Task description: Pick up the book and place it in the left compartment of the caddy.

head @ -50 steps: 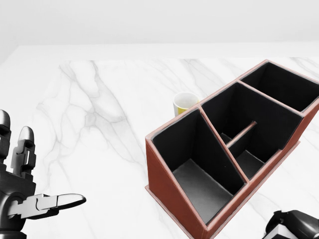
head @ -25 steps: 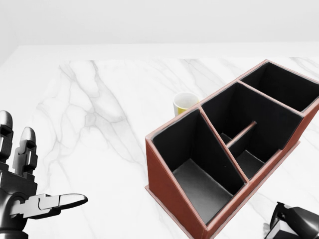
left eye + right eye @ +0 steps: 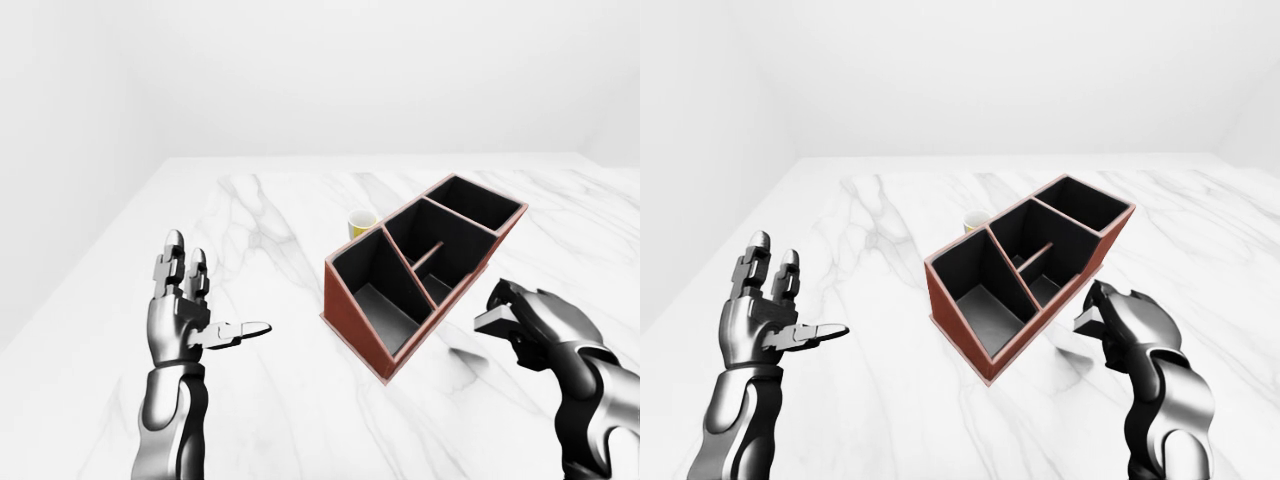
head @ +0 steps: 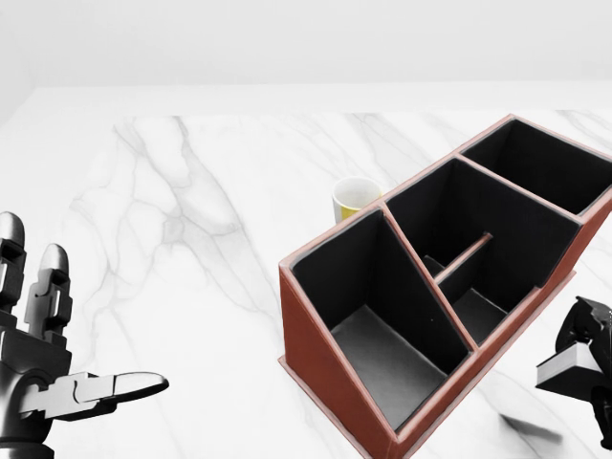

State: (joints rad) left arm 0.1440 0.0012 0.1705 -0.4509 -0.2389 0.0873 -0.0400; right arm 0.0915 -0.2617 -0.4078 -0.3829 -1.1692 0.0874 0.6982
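On the marble bench point(image 3: 270, 230) the brown caddy point(image 3: 352, 309) stands with all its compartments empty, a yellow cup point(image 4: 355, 198) just beyond it. Right of the caddy, the right hand point(image 3: 515, 316) is raised, fingers closed round the small grey book point(image 4: 570, 369). The left hand point(image 3: 190, 313) hovers spread and empty.

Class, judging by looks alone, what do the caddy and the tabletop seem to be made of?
Caddy: probably leather or leatherette, matte reddish-brown outside with paler stitched-looking edges and a dark, dull lining. Tabletop: looks like polished white marble, going by its grey veining and smooth surface.
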